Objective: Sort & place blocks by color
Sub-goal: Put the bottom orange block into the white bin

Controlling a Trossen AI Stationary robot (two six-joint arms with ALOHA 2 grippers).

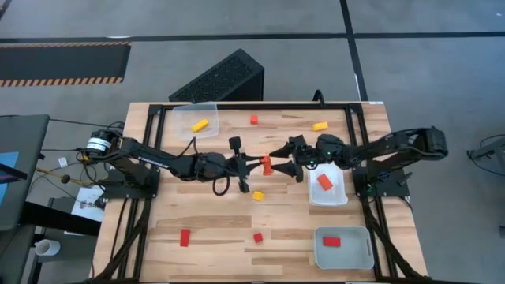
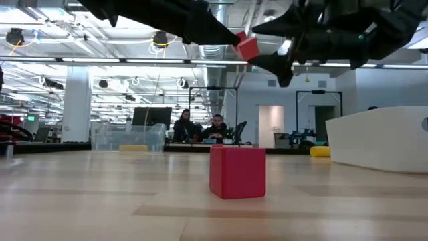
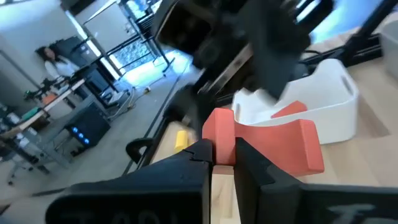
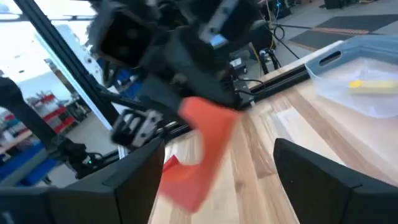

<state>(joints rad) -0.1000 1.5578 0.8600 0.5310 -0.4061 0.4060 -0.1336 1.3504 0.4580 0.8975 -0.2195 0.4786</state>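
Observation:
My left gripper (image 1: 259, 164) is shut on an orange-red block (image 1: 267, 166) above the middle of the table. My right gripper (image 1: 277, 162) faces it, open, with a finger on each side of the block (image 4: 205, 140); I see no touch. On the table lie two yellow blocks (image 1: 319, 125) (image 1: 258, 196) and three red ones (image 1: 254, 120) (image 1: 185, 237) (image 1: 258, 237). A yellow block (image 1: 199, 125) lies in the clear tray (image 1: 180, 116). An orange block (image 1: 324, 181) lies in a white tray (image 1: 338, 199). A red block (image 1: 331, 241) lies in the near tray (image 1: 355, 256). My left gripper (image 3: 224, 163) pinches the orange-red block by one end (image 3: 219, 140) between its two fingertips, coming level from the table's left. The block's other end (image 3: 310, 148) sticks out sideways from the fingers toward the table's near edge. The block is lifted clear of the table (image 2: 247, 48).
A red cube (image 2: 237, 171) stands on the table close to the low camera. A dark slatted box (image 1: 221, 79) lies on the floor past the far edge. People sit at desks (image 2: 200, 127) in the room beyond. Bare wood shows in the near left part of the table (image 1: 213, 252).

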